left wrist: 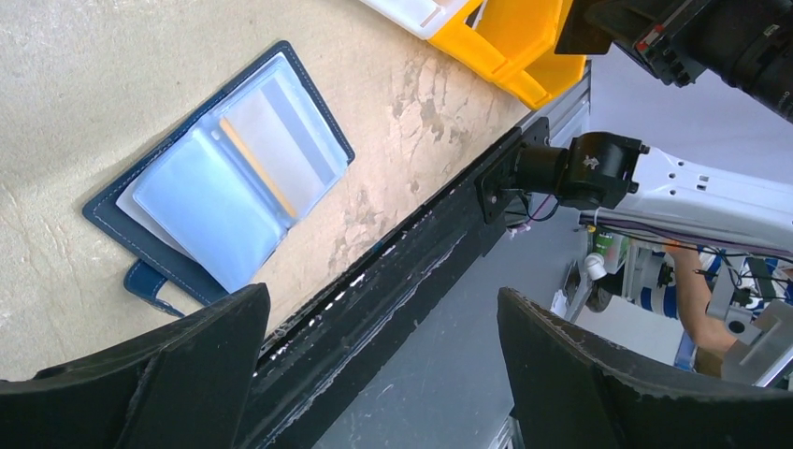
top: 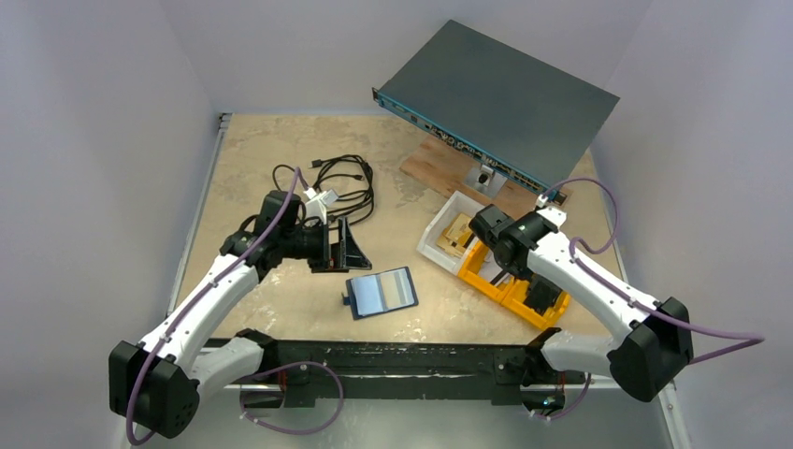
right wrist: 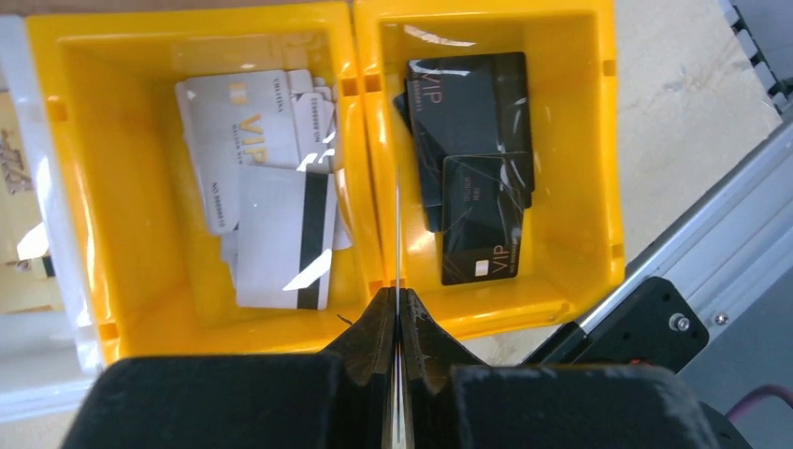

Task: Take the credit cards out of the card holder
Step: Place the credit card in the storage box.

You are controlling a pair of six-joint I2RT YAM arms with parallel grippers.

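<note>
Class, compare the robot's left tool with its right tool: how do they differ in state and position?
The left tool is open and empty; the right tool is shut on a thin card seen edge-on. The left tool hangs near the open card holder; the right tool hangs over the wall between two yellow bins. Both are black.

Card holder seems matt leather, sleeves clear glossy plastic; yellow bins glossy.

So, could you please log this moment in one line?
card holder open on table; left gripper open; right gripper holding card over yellow bins
</note>
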